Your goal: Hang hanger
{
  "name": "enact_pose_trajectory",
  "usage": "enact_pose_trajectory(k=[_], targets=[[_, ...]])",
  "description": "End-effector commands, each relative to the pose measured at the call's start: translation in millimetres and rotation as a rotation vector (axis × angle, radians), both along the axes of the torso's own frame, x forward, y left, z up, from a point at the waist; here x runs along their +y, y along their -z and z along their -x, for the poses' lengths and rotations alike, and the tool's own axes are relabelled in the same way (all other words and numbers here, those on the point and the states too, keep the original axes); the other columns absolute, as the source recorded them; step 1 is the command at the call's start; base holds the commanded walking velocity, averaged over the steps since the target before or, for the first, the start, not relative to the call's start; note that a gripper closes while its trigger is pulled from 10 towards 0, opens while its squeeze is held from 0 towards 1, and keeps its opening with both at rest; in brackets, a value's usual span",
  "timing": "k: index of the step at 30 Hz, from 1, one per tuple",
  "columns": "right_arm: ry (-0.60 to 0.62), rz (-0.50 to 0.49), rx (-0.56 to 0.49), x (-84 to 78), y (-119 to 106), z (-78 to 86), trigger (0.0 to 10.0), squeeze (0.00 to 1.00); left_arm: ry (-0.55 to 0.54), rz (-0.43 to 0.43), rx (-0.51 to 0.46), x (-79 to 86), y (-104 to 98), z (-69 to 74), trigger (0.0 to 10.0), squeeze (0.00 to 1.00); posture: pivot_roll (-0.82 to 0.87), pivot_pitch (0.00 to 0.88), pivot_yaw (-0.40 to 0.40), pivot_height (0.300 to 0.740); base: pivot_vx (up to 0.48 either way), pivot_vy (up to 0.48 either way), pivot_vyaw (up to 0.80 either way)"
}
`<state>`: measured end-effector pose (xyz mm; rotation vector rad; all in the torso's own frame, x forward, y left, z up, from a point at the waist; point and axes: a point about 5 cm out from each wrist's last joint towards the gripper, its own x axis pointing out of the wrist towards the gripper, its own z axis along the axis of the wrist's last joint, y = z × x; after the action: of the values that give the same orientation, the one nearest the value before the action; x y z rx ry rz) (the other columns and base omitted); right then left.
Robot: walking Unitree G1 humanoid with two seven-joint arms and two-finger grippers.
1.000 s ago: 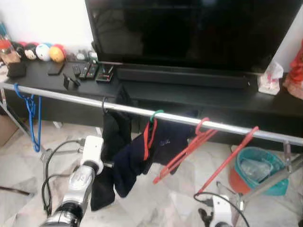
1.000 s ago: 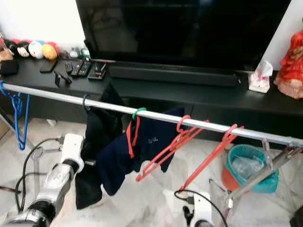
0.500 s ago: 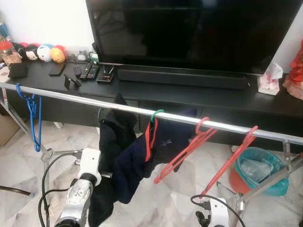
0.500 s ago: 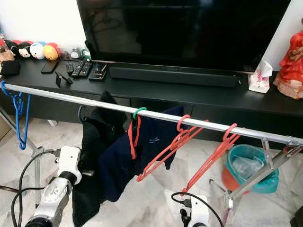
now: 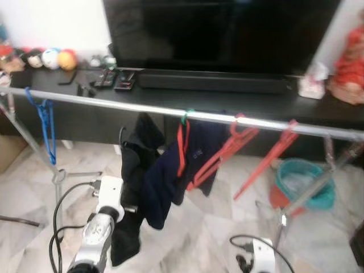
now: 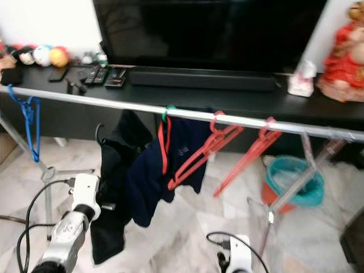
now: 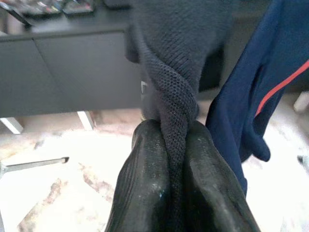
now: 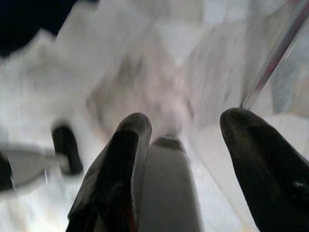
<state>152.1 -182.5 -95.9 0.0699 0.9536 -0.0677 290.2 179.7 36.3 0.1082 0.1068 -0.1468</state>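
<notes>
**Black garment and its hanger off the rail, pinched in the left end effector**

We see the black hanger hook (image 6: 100,132) sticking up from the collar of a black knit garment (image 6: 114,187). The hook sits below the silver rail (image 6: 114,104), apart from it and not caught on it. In the left wrist view the left end effector (image 7: 176,145) is clenched on a twisted fold of that black garment (image 7: 175,92), both black fingers (image 7: 145,164) pressed against the knit. The left arm (image 5: 99,227) rises from the lower left corner of the head view, with the garment drooping beside it toward the marble floor (image 5: 187,239).

Just beside it, a navy garment (image 6: 165,165) hangs from the rail on a green hanger (image 6: 166,114). Further toward the rail's right end, two bare red hangers (image 6: 205,151) hang tilted. A blue hanger (image 6: 29,122) hangs near the rail's left end.

The right end effector (image 8: 186,145) points at the floor with its fingers spread and nothing between them; that view is blurred, so we think the thin pole beside it is a leg of the rack.

Behind the rail stand a black TV bench (image 5: 227,102) and a television (image 5: 216,34), with remotes (image 5: 116,79) near the bench's left end. A teal bin (image 5: 304,185) sits on the floor under the rail's right end.
</notes>
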Motion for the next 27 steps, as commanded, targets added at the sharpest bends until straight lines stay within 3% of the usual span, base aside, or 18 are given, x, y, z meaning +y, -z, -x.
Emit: enact_pose_trajectory(k=[1,12,19,27], targets=[[-0.004,0.013,-0.036,-3.0,-5.5,-12.5,10.0,0.0,-0.024,0.007,-0.025,5.4,-4.2,0.3,10.0,0.0,-0.06,0.0,0.019,0.74,-0.375,0.0,0.0],[0.005,0.016,-0.049,-12.3,-8.9,-17.5,10.0,0.0,-0.018,0.01,-0.02,3.0,-4.6,0.1,10.0,0.0,-0.06,0.0,0.023,0.74,-0.382,0.0,0.0],[0.018,0.024,-0.04,-27.6,-8.5,-10.1,10.0,0.0,-0.019,0.012,-0.02,3.7,-5.5,-0.1,10.0,0.0,-0.05,0.0,0.023,0.74,-0.387,0.0,0.0],[0.028,0.029,-0.027,-33.1,-8.0,-6.9,10.0,0.0,-0.02,0.015,-0.016,3.5,-5.8,-0.9,10.0,0.0,-0.05,0.0,0.02,0.74,-0.385,0.0,0.0]])
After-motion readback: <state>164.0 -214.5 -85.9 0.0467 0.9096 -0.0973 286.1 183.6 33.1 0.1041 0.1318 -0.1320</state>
